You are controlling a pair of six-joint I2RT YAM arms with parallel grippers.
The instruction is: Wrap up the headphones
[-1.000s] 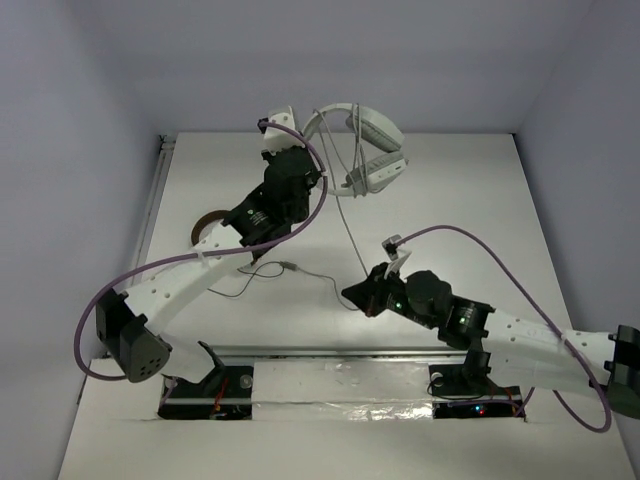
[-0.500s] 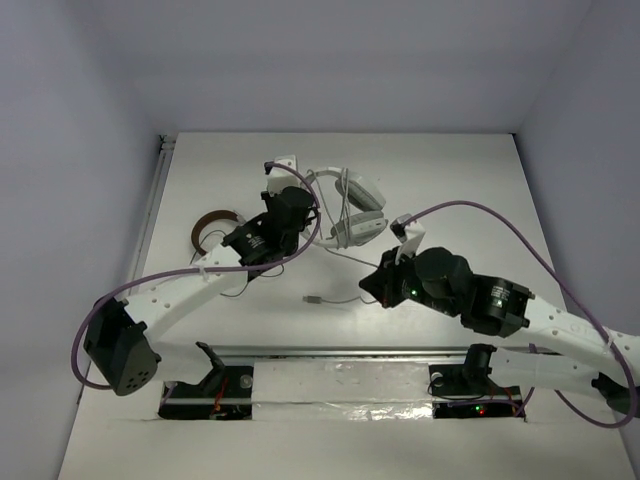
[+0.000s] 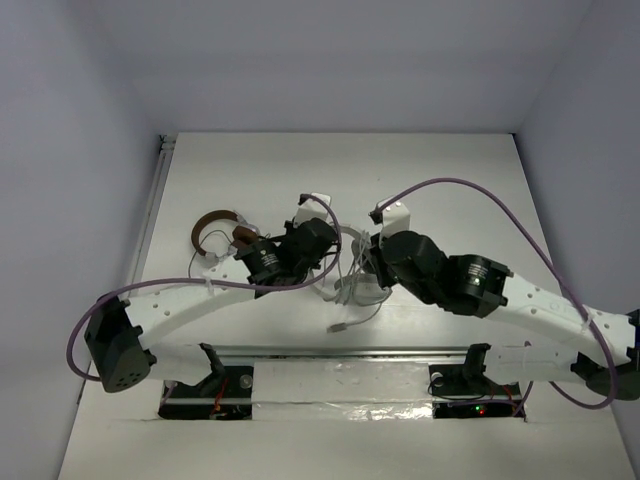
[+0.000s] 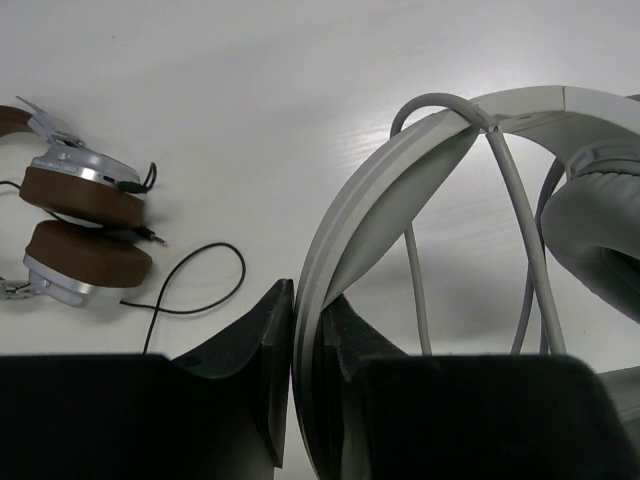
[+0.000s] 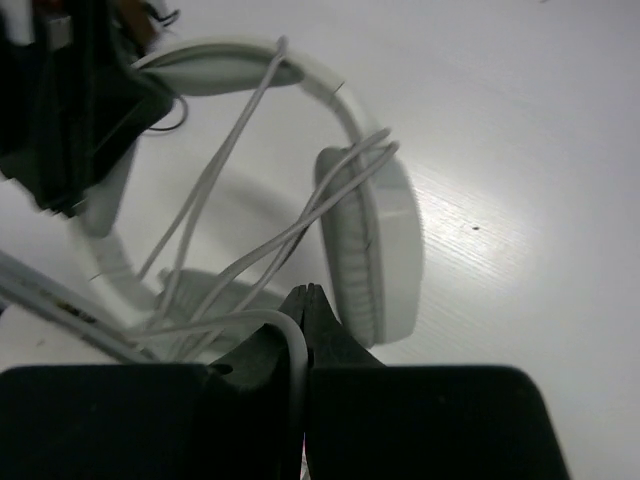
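White headphones [image 4: 385, 185] drawn nearer, brown headphones [image 4: 85, 195] beside, cable [image 5: 230, 150] crossing earcup [image 5: 375, 245]

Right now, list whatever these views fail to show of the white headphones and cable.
- Top view: white headphones partly hidden under the left arm and right arm.
- Left wrist view: earcup cut off by right edge.
- Right wrist view: cable vanishes behind the right gripper; wrap count unclear.

I see small brown-padded headphones with silver earcups [image 4: 80, 192], trailing a thin black cable [image 4: 242, 272], near the white table's [image 3: 450, 170] left edge.
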